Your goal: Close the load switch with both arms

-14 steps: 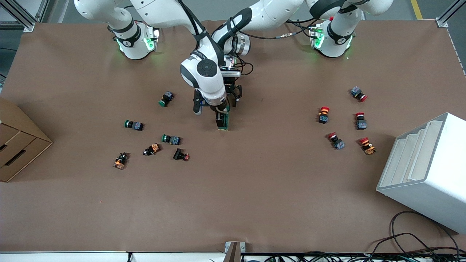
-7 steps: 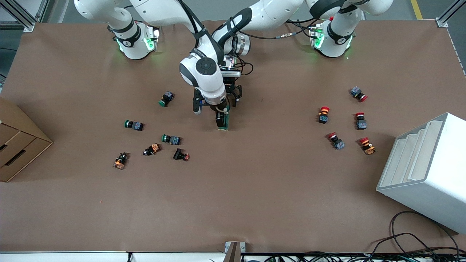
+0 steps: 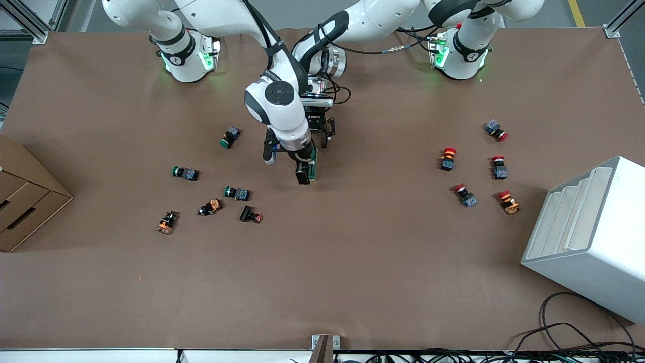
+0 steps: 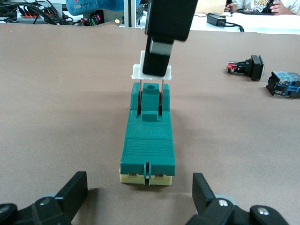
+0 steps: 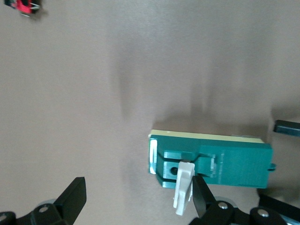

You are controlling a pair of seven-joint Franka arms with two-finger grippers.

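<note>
The load switch point(image 3: 313, 168) is a dark green block lying flat at the table's middle. Its white handle point(image 4: 151, 72) stands raised at one end. My right gripper point(image 3: 298, 171) is open over that end, and one black finger point(image 5: 202, 199) touches the handle point(image 5: 183, 188). The switch body point(image 5: 220, 164) lies beside that finger, not between the two. My left gripper point(image 3: 319, 138) is open at the switch's other end. Its fingers point(image 4: 70, 197) flank that end point(image 4: 147, 145) without touching it. In the front view the right arm hides most of the left gripper.
Several green-capped and orange push buttons point(image 3: 237, 193) lie toward the right arm's end. Several red-capped ones point(image 3: 447, 159) lie toward the left arm's end. A white rack point(image 3: 589, 237) stands at that end and a cardboard box point(image 3: 25, 196) at the right arm's end.
The right arm's wrist has shifted slightly toward its own end of the table. Its finger has slid a little along the switch toward the front camera. The left arm has not moved.
</note>
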